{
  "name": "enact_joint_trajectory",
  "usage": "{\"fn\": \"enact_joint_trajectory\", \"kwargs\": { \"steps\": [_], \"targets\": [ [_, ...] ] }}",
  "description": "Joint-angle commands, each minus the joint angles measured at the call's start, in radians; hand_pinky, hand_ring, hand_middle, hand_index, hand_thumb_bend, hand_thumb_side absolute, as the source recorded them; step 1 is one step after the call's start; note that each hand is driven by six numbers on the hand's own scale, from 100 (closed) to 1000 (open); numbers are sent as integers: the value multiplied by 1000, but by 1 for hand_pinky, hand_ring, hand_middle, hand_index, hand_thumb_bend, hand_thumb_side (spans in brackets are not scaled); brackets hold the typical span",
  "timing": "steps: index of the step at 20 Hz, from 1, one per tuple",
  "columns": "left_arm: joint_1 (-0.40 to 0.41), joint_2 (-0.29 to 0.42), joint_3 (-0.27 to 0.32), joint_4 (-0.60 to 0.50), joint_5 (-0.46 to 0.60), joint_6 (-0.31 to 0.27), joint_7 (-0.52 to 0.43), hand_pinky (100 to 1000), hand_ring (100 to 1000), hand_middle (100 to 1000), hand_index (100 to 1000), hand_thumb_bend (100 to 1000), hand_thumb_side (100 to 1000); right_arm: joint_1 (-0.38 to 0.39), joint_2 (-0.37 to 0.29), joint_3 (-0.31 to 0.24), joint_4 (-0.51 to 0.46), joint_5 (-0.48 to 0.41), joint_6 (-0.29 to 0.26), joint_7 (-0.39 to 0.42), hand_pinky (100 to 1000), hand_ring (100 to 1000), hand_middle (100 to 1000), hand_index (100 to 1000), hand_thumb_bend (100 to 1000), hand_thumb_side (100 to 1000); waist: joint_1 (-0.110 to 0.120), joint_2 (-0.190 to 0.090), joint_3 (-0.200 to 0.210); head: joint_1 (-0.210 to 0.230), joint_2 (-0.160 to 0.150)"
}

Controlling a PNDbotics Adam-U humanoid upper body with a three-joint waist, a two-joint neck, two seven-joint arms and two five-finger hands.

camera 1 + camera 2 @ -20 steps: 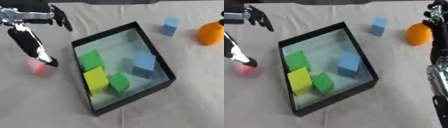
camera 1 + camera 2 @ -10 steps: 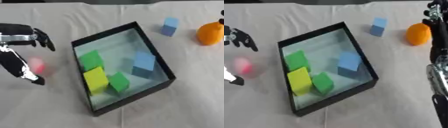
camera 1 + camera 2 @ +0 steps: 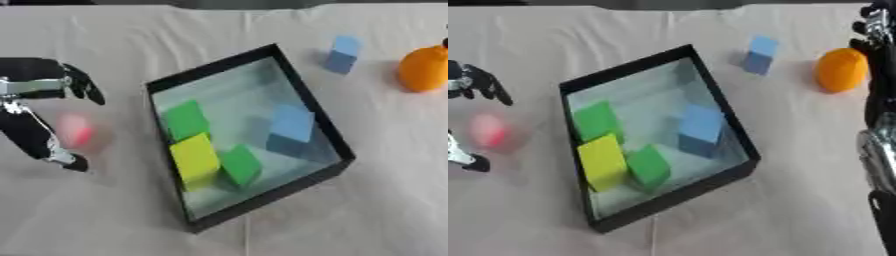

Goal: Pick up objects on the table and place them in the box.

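A black-walled box (image 3: 302,90) lies askew mid-table and holds two green blocks (image 3: 186,120) (image 3: 240,164), a yellow block (image 3: 195,158) and a blue block (image 3: 290,125). A blurred pink-red object (image 3: 75,131) lies on the cloth left of the box. My left hand (image 3: 44,86) hovers over it, open, its dark fingers (image 3: 83,87) beyond the object and its thumb (image 3: 39,140) on the near-left side. A light blue block (image 3: 757,54) and an orange round object (image 3: 840,70) lie at the far right. My right hand (image 3: 874,27) shows at the right edge beside the orange object.
A pale wrinkled cloth (image 3: 105,215) covers the table. My right arm (image 3: 879,150) runs down the right edge of the right eye view. Open cloth lies in front of the box and along the far side.
My left hand has moved down and to the left, so the pink-red object now lies between thumb and fingers. The box, blocks and right arm have stayed put.
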Motion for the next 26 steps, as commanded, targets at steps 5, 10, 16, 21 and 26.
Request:
{"fn": "enact_joint_trajectory", "kwargs": {
  "steps": [5, 10, 16, 21, 26],
  "targets": [
    [-14, 10, 15, 97, -64, -8, -23, 812, 856, 804, 846, 689, 285, -14, -27, -2, -21, 2, 2, 1, 823, 828, 776, 858, 100, 673, -1, -26, -2, 1, -8],
    [-33, -8, -1, 168, -89, -27, -40, 811, 856, 804, 844, 695, 282, -15, -26, 0, -22, 2, 2, 2, 823, 828, 776, 857, 100, 673, -2, -25, -5, 7, -5],
    [-53, -27, -26, 247, -164, -52, -60, 825, 869, 810, 845, 752, 238, -16, -23, 3, -22, 2, 4, 4, 822, 829, 777, 856, 100, 673, -2, -25, -8, 14, -4],
    [-71, -58, -38, 314, -218, -67, -40, 803, 852, 790, 835, 698, 237, -16, -23, 6, -23, 2, 5, 7, 822, 829, 777, 855, 100, 672, -3, -25, -9, 17, -1],
    [-91, -85, -58, 338, -174, -67, -2, 776, 831, 770, 818, 661, 260, -16, -22, 9, -24, 2, 6, 10, 822, 829, 778, 855, 100, 672, -4, -25, -10, 21, -1]
  ]
}}
